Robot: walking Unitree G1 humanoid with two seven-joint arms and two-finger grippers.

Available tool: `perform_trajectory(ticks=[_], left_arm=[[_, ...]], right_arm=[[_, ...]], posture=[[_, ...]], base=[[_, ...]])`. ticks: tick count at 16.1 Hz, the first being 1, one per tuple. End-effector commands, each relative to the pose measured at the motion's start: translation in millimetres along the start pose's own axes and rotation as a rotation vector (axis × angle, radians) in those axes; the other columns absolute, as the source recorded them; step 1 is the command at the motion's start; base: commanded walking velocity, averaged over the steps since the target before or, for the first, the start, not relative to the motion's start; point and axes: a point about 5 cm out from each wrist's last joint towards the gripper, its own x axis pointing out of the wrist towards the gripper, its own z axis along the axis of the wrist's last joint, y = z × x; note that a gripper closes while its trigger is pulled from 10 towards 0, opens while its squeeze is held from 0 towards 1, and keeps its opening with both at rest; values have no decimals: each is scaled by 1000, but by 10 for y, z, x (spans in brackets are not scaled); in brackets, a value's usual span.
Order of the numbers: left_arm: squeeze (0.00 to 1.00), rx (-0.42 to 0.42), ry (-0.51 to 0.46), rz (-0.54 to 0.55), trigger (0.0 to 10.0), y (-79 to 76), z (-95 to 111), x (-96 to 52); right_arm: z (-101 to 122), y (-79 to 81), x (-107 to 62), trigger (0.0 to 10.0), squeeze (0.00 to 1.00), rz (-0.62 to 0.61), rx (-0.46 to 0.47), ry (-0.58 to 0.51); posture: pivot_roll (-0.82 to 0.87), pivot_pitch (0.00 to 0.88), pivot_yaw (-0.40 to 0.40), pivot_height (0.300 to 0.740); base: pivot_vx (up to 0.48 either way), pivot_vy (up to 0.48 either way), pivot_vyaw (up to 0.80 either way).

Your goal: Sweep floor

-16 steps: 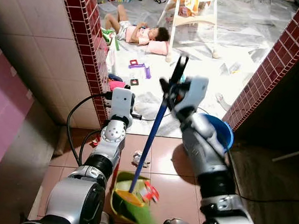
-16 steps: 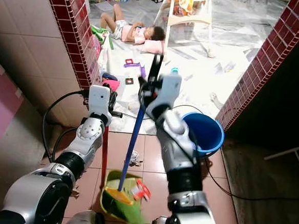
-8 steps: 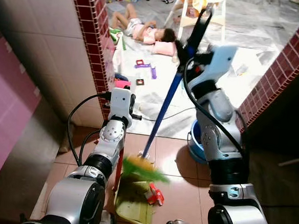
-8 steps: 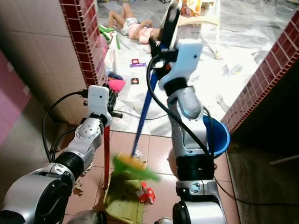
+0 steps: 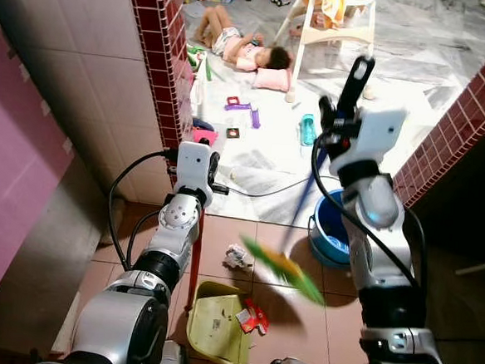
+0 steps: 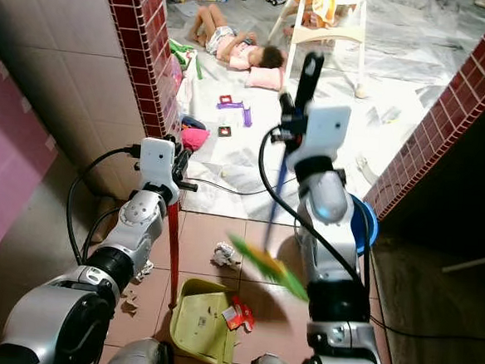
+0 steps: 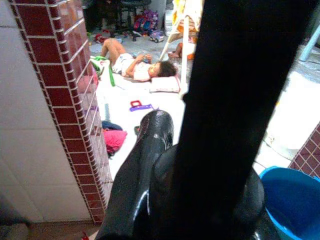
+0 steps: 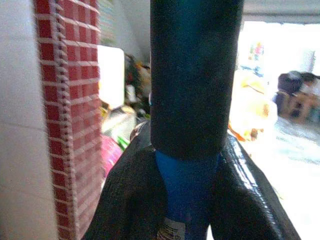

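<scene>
Broom (image 5: pixel 291 264) swung off green dustpan (image 5: pixel 214 326) holding scraps, both grippers' fingers clamped on handles

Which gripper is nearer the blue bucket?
Right. The right gripper holds the broom above the blue bucket; the left gripper sits farther left, on the dustpan handle.

Broom (image 5: pixel 293 235) head swung out of dustpan (image 5: pixel 216 323), now blurred in air toward blue bucket (image 5: pixel 332 238); right gripper (image 5: pixel 329 130) shifted right.
</scene>
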Motion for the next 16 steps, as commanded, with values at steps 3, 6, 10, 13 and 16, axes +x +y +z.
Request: perform_trajectory(ticks=[3,6,10,13,16], left_arm=[[0,-19,108,-32,10000,-95,-215,-86],[0,41,104,-9,10000,-98,-171,-56],[0,100,129,-20,10000,-134,-215,-76],[0,-64,133,15,10000,-162,-204,-65],[0,-220,89,65,10000,-117,-97,-12]], right_arm=[[-173,-1,-94,10000,0,-82,2,119],[-348,126,-153,10000,0,-104,115,241],[-345,272,-108,10000,0,-80,292,276],[-154,342,-6,10000,0,-23,395,204],[69,311,120,10000,0,13,453,133]], posture=[[-174,60,9,740],[-174,54,12,740],[-171,49,13,740],[-177,49,10,740],[-183,48,8,740]], base=[[0,0,0],[0,0,0],[0,0,0],[0,0,0],[0,0,0]])
